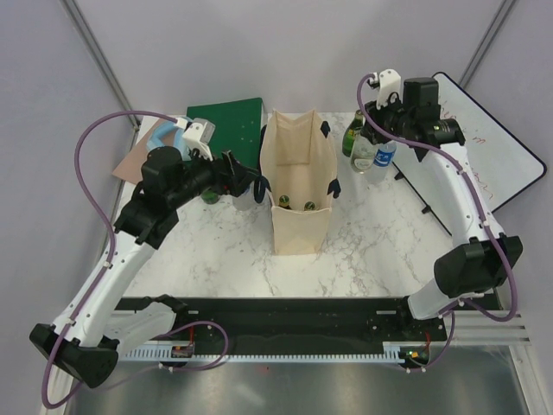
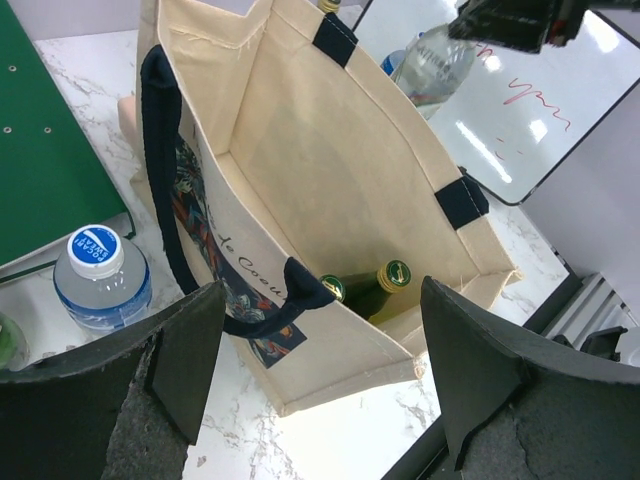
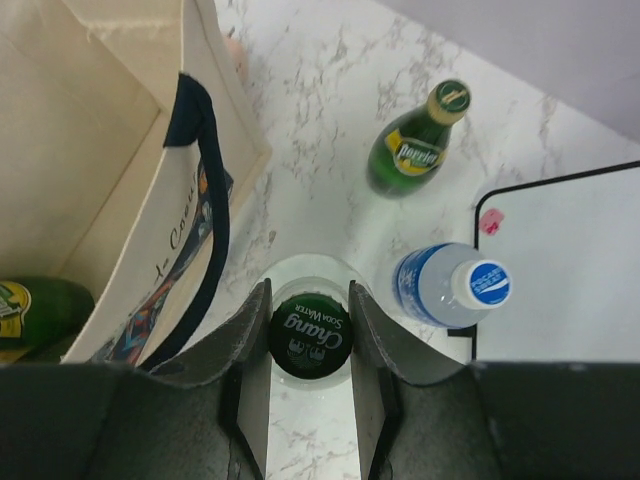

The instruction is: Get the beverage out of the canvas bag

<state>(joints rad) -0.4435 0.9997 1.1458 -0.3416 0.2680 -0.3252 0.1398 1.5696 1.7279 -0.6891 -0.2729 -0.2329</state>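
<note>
- The marble worktop (image 1: 225, 251) carries the canvas bag (image 1: 298, 229) near its middle. The bag stands upright with its mouth open.
- Two green bottles (image 2: 375, 285) stand side by side inside the bag at its near end, caps up. They are well below the rim.
- The left claw (image 2: 322, 290) sits just beside the bag's left wall, over the navy handle (image 2: 165, 180). Its jaws are spread wide and hold nothing.
- Beside that claw, outside the bag, a blue-capped water bottle (image 2: 100, 270) stands on the worktop.
- Farther back, to the right of the bag, the right claw (image 3: 308, 290) is narrowed. One finger is pressed on each side of the dark cap of a clear soda-water bottle (image 3: 310, 338), gripping it at the top.
- That bottle is outside the bag, just beside its right wall. Its base is lifted clear of the worktop.
- Close to it stand a second water bottle (image 3: 450, 285) with a blue label and white cap and a green glass bottle (image 3: 420, 150) with a yellow label, both upright.
- At the far left lies a green book (image 1: 226, 121), near the bag's far corner.
- At the far right a whiteboard (image 1: 488, 147) lies with red marks on it.
</note>
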